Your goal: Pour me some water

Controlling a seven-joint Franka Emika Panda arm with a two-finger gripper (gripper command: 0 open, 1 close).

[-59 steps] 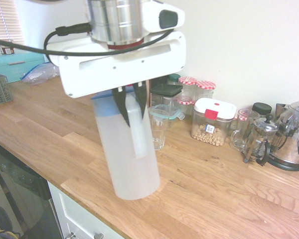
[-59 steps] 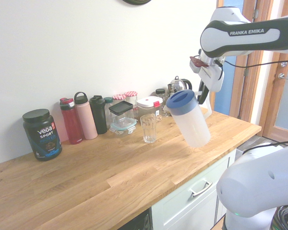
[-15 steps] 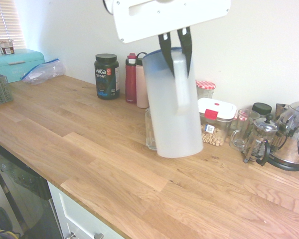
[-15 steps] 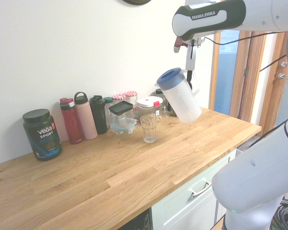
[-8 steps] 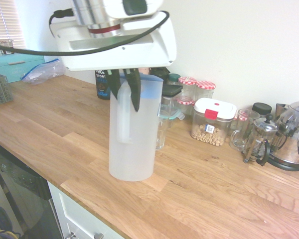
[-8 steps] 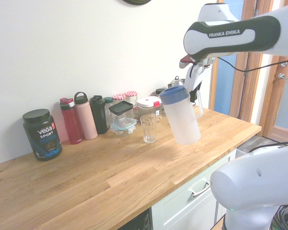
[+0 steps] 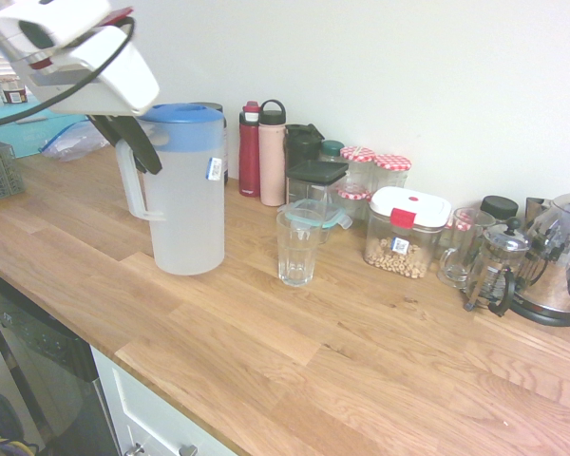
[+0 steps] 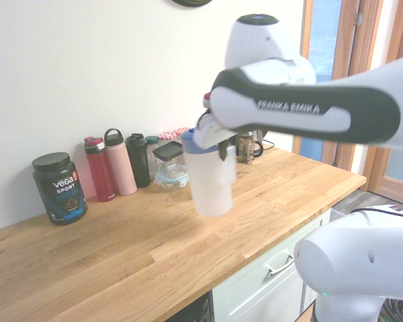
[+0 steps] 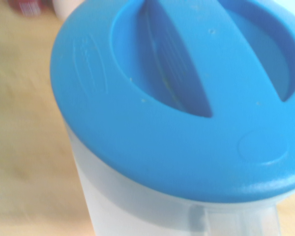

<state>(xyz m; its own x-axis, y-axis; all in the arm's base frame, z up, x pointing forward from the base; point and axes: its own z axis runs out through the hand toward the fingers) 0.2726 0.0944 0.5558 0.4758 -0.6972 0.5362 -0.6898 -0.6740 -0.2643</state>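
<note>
You see the tool (image 7: 133,152) clamped tight on the handle of the pitcher (image 7: 184,190), its dark fingers (image 7: 144,150) pinching the white handle near the top. The pitcher is a frosted, translucent jug with a blue lid (image 9: 187,93), and it stands close to upright in the first exterior view; whether its base rests on the wooden surface (image 7: 294,351) or hangs just above it, you cannot tell. In the second exterior view the pitcher (image 8: 211,184) is blurred and its lid partly hidden behind the gripper. The wrist view shows the lid from close by, with a raised ridge across its middle and the handle's top at the lower edge. The empty drinking glass (image 7: 296,247) stands upright on the surface, near the pitcher but apart from it, on the side away from the handle. Behind the glass, along the wall, you have a row of bottles: a dark red bottle (image 7: 251,150) and a pink bottle (image 7: 273,154) side by side, then a clear container with a black lid (image 7: 315,185), jars with checked red lids (image 7: 391,169) and a white-lidded box of nuts (image 7: 405,233). A French press (image 7: 494,268) and a kettle (image 7: 560,255) stand at the far end.
</note>
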